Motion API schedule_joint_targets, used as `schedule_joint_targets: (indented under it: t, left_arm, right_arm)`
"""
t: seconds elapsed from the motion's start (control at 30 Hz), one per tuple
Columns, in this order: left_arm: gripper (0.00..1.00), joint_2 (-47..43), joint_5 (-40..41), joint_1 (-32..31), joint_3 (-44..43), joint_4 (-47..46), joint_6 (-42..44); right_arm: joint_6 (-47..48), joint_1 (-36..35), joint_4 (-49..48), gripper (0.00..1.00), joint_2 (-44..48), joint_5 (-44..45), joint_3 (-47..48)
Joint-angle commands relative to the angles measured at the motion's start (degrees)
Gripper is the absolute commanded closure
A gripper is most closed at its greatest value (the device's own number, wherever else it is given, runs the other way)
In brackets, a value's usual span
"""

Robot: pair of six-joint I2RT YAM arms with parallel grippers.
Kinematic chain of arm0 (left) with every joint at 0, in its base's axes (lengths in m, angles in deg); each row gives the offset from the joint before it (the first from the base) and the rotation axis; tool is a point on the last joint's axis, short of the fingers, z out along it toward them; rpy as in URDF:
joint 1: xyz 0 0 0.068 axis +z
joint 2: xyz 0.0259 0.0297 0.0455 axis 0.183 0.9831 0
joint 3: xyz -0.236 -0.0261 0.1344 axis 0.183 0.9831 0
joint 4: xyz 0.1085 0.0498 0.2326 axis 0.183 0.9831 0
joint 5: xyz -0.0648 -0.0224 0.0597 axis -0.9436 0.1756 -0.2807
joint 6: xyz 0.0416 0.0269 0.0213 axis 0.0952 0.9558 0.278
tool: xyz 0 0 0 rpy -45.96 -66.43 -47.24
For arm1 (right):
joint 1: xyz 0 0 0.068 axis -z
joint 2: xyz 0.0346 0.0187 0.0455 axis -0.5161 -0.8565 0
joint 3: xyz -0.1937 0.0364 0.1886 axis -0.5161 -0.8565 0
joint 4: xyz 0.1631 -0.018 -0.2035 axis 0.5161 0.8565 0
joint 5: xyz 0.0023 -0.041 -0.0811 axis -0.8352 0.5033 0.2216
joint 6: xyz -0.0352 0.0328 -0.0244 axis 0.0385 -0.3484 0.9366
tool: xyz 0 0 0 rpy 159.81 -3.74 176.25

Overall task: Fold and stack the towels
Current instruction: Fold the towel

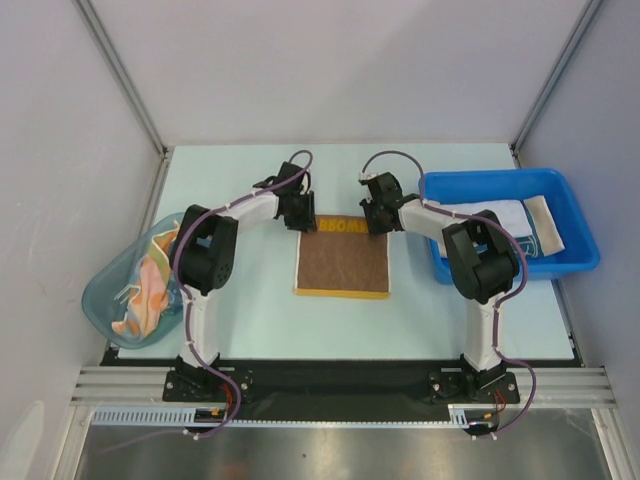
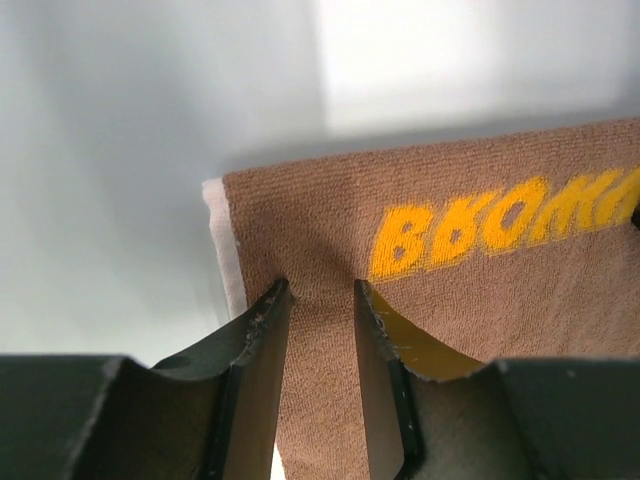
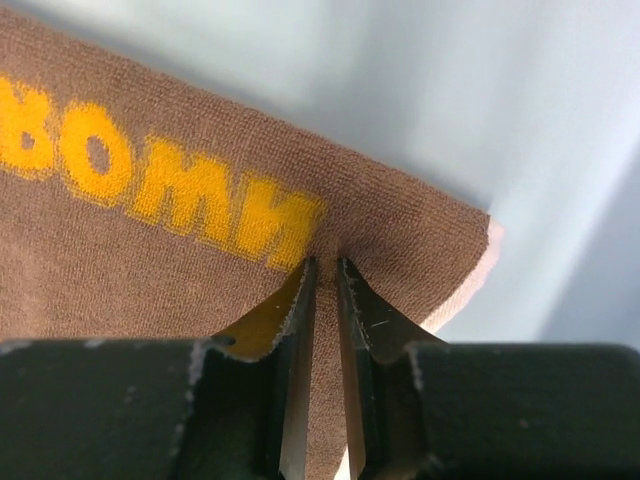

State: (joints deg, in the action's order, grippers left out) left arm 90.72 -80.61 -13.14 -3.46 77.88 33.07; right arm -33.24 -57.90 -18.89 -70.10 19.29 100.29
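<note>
The brown towel (image 1: 342,262) spreads toward me from my grippers, its far right corner pinched in my right gripper and its far left corner between the open fingers of my left gripper. Only the wrist views show cloth between the fingers (image 2: 255,350); the top view shows the whole square. Yellow lettering (image 2: 460,235) beside my left gripper reads "BBOM".

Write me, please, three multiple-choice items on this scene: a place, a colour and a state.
1. Where is the brown towel? A in the blue bin; B in the teal tub; C on the middle of the table.
2. What colour is its lettering? A yellow; B white; C green.
3. How is the right pincer? A wide open; B closed on the towel's corner; C out of view.
Answers: 1 C, it lies mid-table; 2 A, yellow letters show on brown; 3 B, cloth is nipped between its fingers.
</note>
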Motion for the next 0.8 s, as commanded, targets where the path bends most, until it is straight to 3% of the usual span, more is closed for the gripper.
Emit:
schedule_joint_targets:
  t: [0.0,0.17,0.53,0.77]
  left_arm:
    - [0.61,-2.6,4.6,1.4,4.4,1.6,-1.6]
    - [0.61,-6.8,5.7,1.5,7.5,1.7,-2.6]
    - [0.60,-10.4,5.1,1.5,7.7,2.0,-2.5]
    - [0.53,-9.7,-0.6,3.2,0.0,2.4,8.6]
  right_arm:
    - [4.3,0.2,-1.2,0.79,-0.8,-4.7,1.7]
    - [7.2,0.6,-0.9,0.75,1.0,-9.1,3.2]
    - [8.9,1.3,1.5,0.76,-1.5,-6.7,7.4]
    - [11.9,3.4,2.5,0.75,-5.8,-6.6,10.7]
